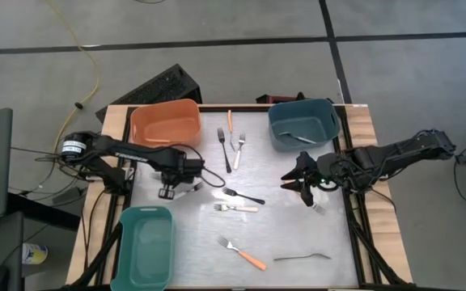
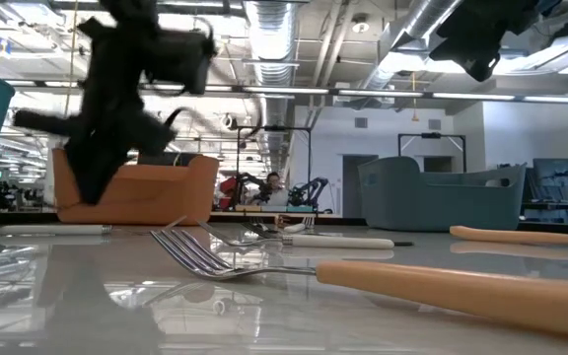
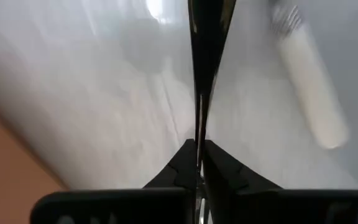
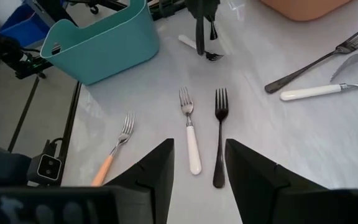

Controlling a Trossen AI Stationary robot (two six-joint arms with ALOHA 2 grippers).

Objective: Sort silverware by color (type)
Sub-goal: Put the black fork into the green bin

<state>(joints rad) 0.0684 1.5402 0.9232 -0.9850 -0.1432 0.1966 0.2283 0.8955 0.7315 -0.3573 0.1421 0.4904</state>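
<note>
My left gripper (image 1: 168, 191) is over the table's left side, between the orange bin (image 1: 164, 123) and the teal bin (image 1: 146, 246), shut on a slim dark fork (image 3: 205, 68). A white-handled fork (image 3: 312, 99) lies on the table right beside it. My right gripper (image 4: 199, 146) hangs open and empty at the table's right side (image 1: 302, 192). Ahead of it a white-handled fork (image 4: 191, 137) and a black fork (image 4: 219, 140) lie flat side by side. An orange-handled fork (image 1: 243, 254) lies nearer the near edge. My left gripper pinches the dark fork between its two shut fingers (image 3: 182, 165). The fork (image 3: 199, 127) lies crosswise between the fingertips, sticking out on both sides. Seen from the right wrist, the fingers point down and the fork (image 4: 211, 37) is held across them. It is clear of the table.
A blue-grey bin (image 1: 302, 123) at the far right holds one silver piece. More forks lie near the far edge: orange-handled (image 1: 229, 121), black (image 1: 225, 150), silver (image 1: 239, 145). A grey fork (image 1: 302, 258) lies near the near edge. The tabletop (image 1: 184, 242) is glossy white.
</note>
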